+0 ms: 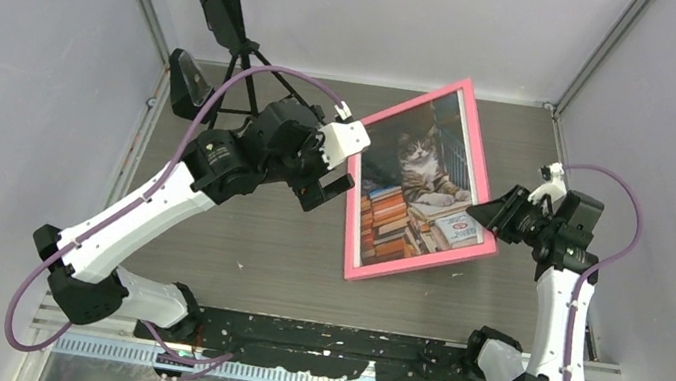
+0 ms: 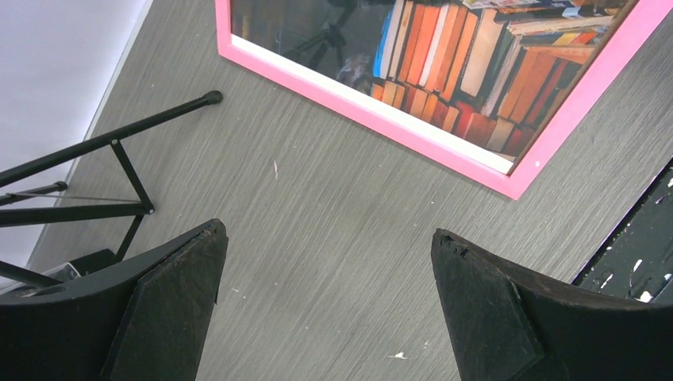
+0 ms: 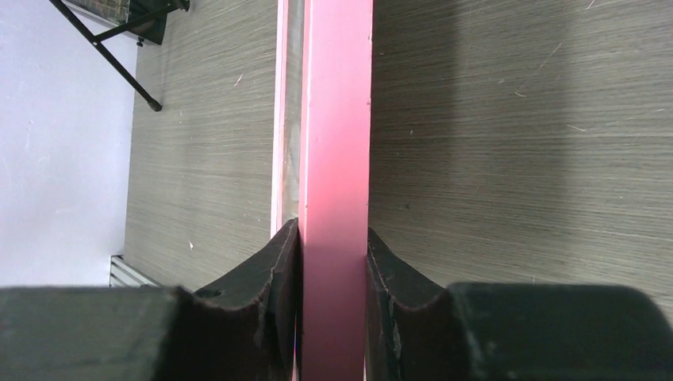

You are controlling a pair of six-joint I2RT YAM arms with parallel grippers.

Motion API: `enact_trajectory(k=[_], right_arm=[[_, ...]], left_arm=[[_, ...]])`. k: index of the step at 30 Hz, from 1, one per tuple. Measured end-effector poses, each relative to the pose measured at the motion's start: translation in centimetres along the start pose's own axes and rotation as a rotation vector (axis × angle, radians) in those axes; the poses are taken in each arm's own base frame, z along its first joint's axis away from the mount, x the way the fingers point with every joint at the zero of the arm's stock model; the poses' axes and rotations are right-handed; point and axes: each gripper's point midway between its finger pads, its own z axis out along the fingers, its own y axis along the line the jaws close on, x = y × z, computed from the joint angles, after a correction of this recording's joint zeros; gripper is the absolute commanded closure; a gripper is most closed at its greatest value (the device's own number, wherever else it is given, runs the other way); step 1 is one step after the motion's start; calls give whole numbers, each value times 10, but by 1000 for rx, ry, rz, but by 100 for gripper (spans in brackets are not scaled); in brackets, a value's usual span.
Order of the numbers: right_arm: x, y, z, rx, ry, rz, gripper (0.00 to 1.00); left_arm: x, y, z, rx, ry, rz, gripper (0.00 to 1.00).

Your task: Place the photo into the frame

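Observation:
The pink frame [image 1: 414,266] is held up askew over the middle-right of the table, and the photo [image 1: 417,177] of a cat among books sits inside it, face up. My right gripper [image 1: 490,216] is shut on the frame's right rail near its near corner. In the right wrist view the rail [image 3: 337,119] runs edge-on between the two fingers of that gripper [image 3: 333,238]. My left gripper [image 1: 335,185] hovers open just left of the frame. Its wrist view shows bare table between the fingers [image 2: 182,294], with the frame's corner [image 2: 365,111] and the photo's books [image 2: 460,71] beyond.
A black tripod stand [image 1: 232,63] occupies the back left, its legs [image 2: 95,182] close to my left gripper. A black perforated strip [image 1: 321,345] runs along the near edge. Grey enclosure walls [image 1: 21,52] close in both sides and the back.

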Motion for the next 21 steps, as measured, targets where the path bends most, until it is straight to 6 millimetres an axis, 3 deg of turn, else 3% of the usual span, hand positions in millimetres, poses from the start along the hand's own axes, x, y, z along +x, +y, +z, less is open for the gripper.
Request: enact_trajectory(k=[11,21], right_arm=[[14,-19,15,-30,-39,79,95],[29,-54,43,-21,-8,151,95]], left_arm=[[2,3,3,-18,7,0,0],[8,-1,18,-5,46,4,0]])
